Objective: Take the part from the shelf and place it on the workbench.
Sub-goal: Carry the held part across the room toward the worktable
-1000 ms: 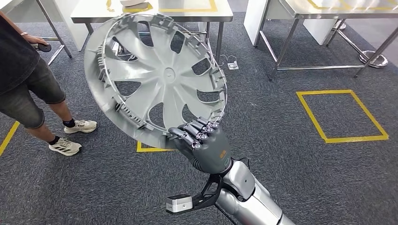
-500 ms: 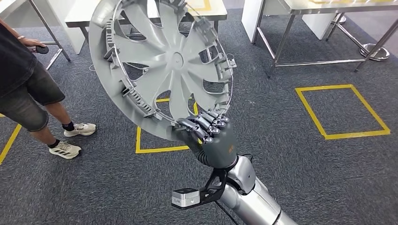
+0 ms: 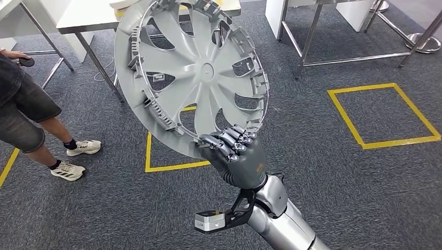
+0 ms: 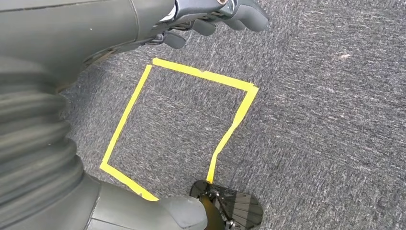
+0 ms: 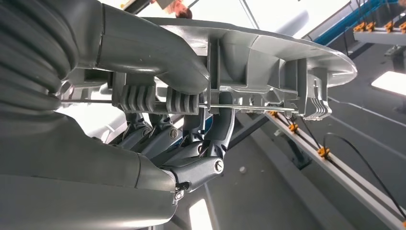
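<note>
The part is a large grey wheel cover (image 3: 193,73) with curved spokes, held up tilted in front of me over the carpet. My right hand (image 3: 237,156) grips its lower rim, fingers curled over the edge. In the right wrist view the thumb (image 5: 158,52) presses on the cover's rim (image 5: 268,52) and the fingers clamp it from the other side. A white-topped workbench (image 3: 78,21) stands ahead at the left, partly hidden behind the cover. My left hand (image 4: 119,28) hangs over the carpet with thumb and fingers apart and nothing in it.
A person in dark shorts and white trainers (image 3: 26,104) stands at the left beside the workbench. A second metal-legged table (image 3: 299,52) stands ahead at the right. Yellow tape squares (image 3: 383,114) mark the grey carpet, one (image 3: 156,166) just below the cover.
The whole view has shifted as I move: tables and floor squares slid in the picture. The wheel cover stays in my right hand, now a little higher and further right.
</note>
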